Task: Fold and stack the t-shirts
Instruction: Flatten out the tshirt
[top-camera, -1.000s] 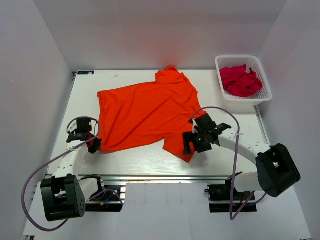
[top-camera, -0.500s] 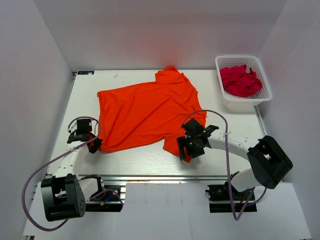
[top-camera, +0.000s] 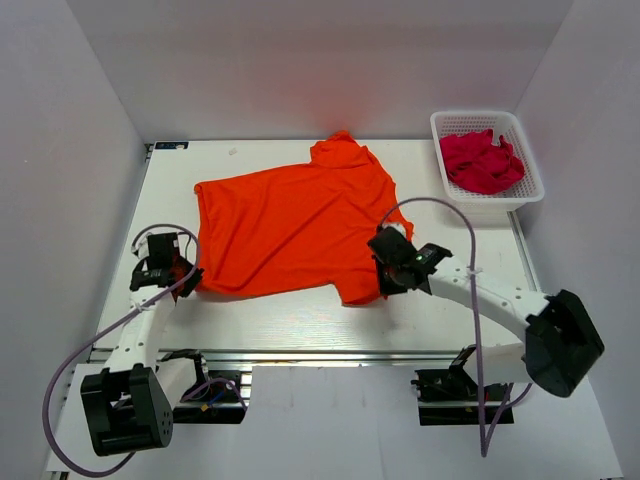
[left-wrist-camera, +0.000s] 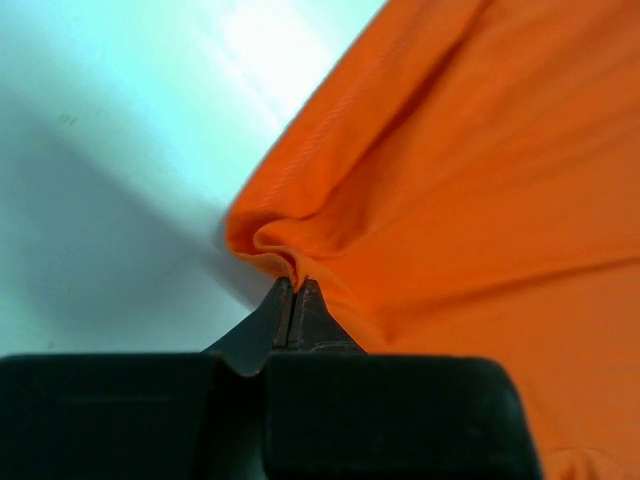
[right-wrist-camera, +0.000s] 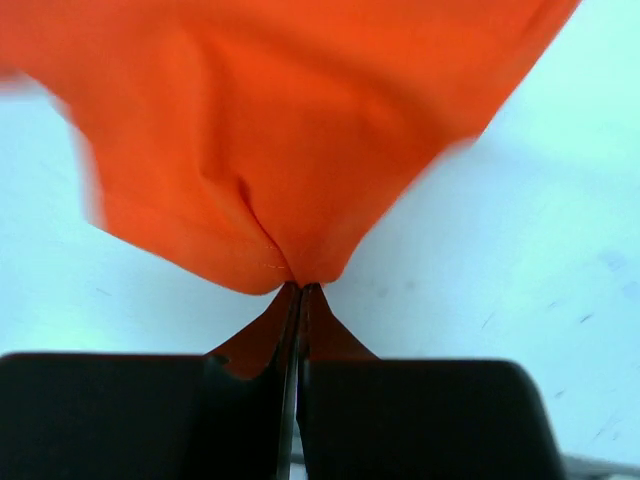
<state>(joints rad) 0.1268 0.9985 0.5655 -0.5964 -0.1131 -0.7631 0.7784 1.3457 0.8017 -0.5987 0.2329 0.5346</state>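
On a white table (top-camera: 280, 322), a bright orange-red fabric t-shirt (top-camera: 290, 220) lies spread flat, left gripper (left-wrist-camera: 295, 290) and right gripper (right-wrist-camera: 300, 292) each clamped on its near edge; lifting both evenly should fold it square.

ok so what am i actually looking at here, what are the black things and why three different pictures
These are two robot arms bolted to the near edge of a white table. The wide picture comes from a fixed camera above and behind them. The two close-ups come from a camera on each wrist, so the black shapes at the bottom are that arm's own fingers. An orange t-shirt lies spread on the table. The left gripper is shut on its near left corner, the right gripper on its near right corner. At the far right stands a white basket holding crumpled pink t-shirts.
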